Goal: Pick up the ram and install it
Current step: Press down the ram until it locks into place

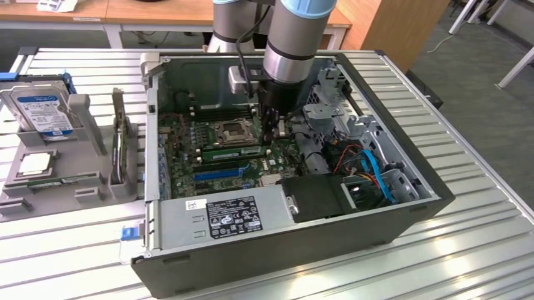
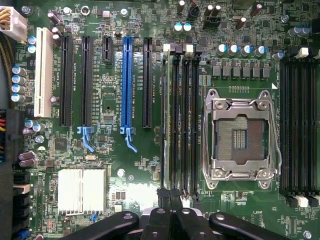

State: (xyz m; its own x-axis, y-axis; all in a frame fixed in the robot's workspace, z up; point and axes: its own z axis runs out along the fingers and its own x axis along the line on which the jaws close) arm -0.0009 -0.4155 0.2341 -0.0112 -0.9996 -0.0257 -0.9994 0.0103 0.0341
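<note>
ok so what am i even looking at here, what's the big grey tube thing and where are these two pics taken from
The grey tube is a robot arm reaching down into an open computer case, which stands on a slatted metal table. That picture comes from a camera standing off the arm. On its left, a grey holder carries a hard drive with a blue label.

The other picture comes from a camera on the arm's wrist, looking straight down at the motherboard and its empty processor socket. The dark fingers are shut. The ram, a thin green stick, sits in a slot beside the socket, with the fingers at one end.
</note>
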